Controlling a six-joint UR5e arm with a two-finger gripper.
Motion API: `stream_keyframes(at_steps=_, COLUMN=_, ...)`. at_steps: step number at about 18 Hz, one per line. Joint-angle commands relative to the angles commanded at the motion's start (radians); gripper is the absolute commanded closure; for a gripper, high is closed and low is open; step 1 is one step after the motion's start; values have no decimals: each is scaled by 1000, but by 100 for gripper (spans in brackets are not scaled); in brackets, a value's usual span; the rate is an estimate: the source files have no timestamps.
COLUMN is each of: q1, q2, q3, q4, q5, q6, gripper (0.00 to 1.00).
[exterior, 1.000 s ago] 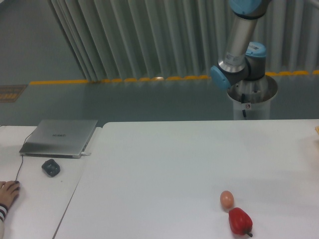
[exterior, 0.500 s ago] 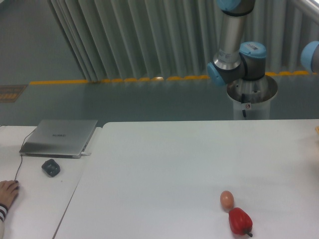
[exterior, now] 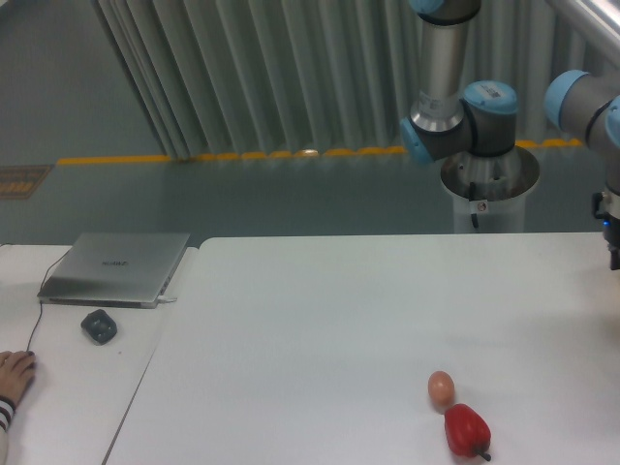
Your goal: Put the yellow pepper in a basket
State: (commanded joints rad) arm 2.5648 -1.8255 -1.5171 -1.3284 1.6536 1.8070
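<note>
I take the white table (exterior: pixel 320 320) as my landmark: it fills the lower part of the view, and the arm (exterior: pixel 455 107) rises from its pedestal behind the far edge. Over the last second the arm has swung round, and its wrist section now drops into view at the table's far right edge, where a second ago nothing showed. Only a dark sliver of the gripper (exterior: pixel 614 254) is inside the picture, so I cannot tell whether its jaws are spread or pressed together. On the side desk left of the table sit a closed laptop (exterior: pixel 114 268) and a mouse (exterior: pixel 98 325). Near the table's front right lie a red pepper (exterior: pixel 465 430) and, touching it, a tan egg (exterior: pixel 441 388). The yellow pepper and the basket are both out of view; I judge them to lie beyond the right edge.
</note>
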Motion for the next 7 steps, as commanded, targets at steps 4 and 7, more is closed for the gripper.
stream_keyframes(at_steps=4, q1=2, q2=0, q3=0, q4=-6, q5=-2, q6=0, gripper=0)
stream_keyframes(at_steps=7, q1=2, q2=0, q3=0, q4=-5, q5=-3, q6=0, gripper=0)
